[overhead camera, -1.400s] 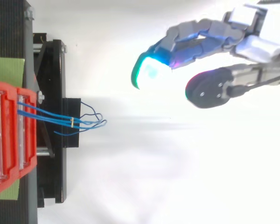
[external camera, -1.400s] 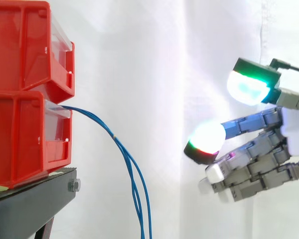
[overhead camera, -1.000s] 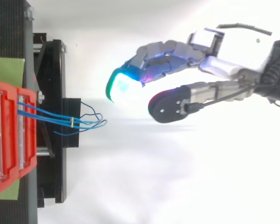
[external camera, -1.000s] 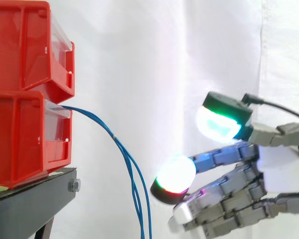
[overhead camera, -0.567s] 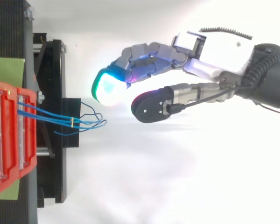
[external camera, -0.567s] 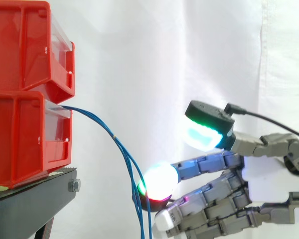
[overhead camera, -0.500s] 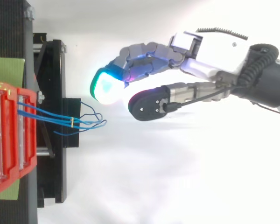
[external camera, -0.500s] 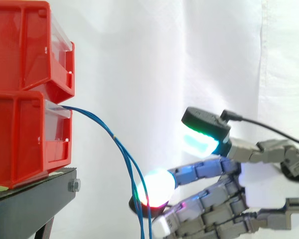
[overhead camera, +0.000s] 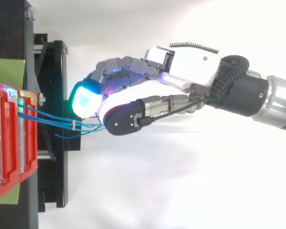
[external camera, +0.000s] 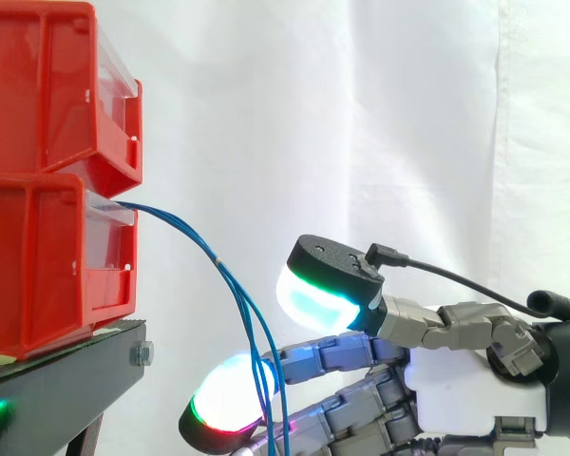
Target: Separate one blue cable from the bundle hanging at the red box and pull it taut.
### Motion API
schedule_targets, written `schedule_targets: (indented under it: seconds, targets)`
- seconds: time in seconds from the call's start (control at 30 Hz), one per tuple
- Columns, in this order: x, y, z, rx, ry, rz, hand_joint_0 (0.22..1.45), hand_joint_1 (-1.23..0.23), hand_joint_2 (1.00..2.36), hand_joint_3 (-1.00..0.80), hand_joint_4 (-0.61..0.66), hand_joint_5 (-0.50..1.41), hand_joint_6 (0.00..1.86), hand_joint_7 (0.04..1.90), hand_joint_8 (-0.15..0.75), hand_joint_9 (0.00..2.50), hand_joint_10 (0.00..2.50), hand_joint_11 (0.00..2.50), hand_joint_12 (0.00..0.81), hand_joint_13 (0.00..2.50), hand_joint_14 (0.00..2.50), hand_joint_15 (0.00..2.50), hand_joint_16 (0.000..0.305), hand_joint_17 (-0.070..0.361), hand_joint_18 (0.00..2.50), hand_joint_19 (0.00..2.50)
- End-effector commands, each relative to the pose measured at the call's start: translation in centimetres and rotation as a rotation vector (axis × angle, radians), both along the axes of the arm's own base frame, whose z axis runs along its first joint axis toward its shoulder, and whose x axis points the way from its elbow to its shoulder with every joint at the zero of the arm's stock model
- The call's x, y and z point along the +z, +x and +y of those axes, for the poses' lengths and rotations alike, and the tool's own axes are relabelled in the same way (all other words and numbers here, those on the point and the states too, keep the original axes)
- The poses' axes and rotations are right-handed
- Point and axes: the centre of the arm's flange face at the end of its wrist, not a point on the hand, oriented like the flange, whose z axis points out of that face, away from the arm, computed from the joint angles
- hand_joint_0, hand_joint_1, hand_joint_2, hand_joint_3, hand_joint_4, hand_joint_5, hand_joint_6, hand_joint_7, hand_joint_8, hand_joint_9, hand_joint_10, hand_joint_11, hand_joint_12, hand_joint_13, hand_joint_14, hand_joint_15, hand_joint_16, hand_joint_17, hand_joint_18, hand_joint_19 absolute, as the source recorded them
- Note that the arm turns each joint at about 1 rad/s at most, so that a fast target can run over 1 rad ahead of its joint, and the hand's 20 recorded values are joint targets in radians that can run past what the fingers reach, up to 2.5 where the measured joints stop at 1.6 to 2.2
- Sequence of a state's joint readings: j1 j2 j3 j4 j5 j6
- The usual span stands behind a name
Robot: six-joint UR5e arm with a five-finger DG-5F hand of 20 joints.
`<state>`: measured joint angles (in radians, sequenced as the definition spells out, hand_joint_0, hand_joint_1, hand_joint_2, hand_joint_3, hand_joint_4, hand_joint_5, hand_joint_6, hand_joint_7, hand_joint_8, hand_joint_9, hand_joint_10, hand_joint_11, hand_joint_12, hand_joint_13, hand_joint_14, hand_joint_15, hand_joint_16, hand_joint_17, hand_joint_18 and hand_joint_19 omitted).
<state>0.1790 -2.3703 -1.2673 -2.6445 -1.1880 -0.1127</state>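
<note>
Blue cable bundle (external camera: 218, 260) hanging slack from the lower red bin (external camera: 38, 266) on the black stand (external camera: 57, 389), hand (external camera: 465, 380) spread, thumb apart from fingers, nothing pinched, strands crossing one glowing fingertip (external camera: 218, 401).

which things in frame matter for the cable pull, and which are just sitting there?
Job:
- blue cables
- lower red bin, which they hang from
- hand, open, at the cables

Just there:
- upper red bin
- black stand
- green mat
- white curtain
</note>
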Motion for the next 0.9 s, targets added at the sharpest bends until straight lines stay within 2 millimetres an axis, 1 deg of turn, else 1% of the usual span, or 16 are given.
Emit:
schedule_targets:
  seconds: [0.0, 0.13, 0.33, 0.5, 0.67, 0.87]
  targets:
    - [0.3, 0.3, 0.2, 0.004, 0.005, -0.026, 0.51, -0.47, 1.0, -0.5, 0.28, -0.2, 0.5, 0.98, 0.299, 0.64, 0.01, 0.43, 0.286, 0.48, 0.01, 0.16, 0.029, 0.066, 0.23, 0.08]
    - [0.4, 0.6, 0.6, 0.015, 0.009, -0.053, 0.51, -0.49, 1.0, -0.5, 0.29, -0.19, 0.5, 1.0, 0.305, 0.64, 0.01, 0.44, 0.288, 0.5, 0.01, 0.17, 0.029, 0.066, 0.24, 0.08]
    - [0.7, 0.8, 1.1, 0.029, 0.013, -0.07, 0.53, -0.59, 1.0, -0.5, 0.28, -0.18, 0.5, 1.04, 0.3, 0.68, 0.01, 0.47, 0.281, 0.53, 0.01, 0.19, 0.028, 0.062, 0.28, 0.09]
    - [0.9, 0.9, 1.3, 0.032, 0.017, -0.082, 0.54, -0.62, 1.0, -0.5, 0.27, -0.18, 0.5, 1.06, 0.299, 0.69, 0.02, 0.5, 0.278, 0.54, 0.01, 0.2, 0.027, 0.06, 0.29, 0.1]
    - [1.0, 1.0, 1.4, 0.034, 0.018, -0.09, 0.55, -0.62, 1.0, -0.5, 0.26, -0.17, 0.5, 1.08, 0.294, 0.7, 0.01, 0.51, 0.277, 0.55, 0.01, 0.21, 0.026, 0.059, 0.29, 0.1]
    - [0.9, 1.0, 1.6, 0.037, 0.021, -0.092, 0.57, -0.58, 1.0, -0.49, 0.24, -0.16, 0.5, 1.14, 0.298, 0.73, 0.01, 0.53, 0.273, 0.57, 0.01, 0.22, 0.026, 0.059, 0.3, 0.11]
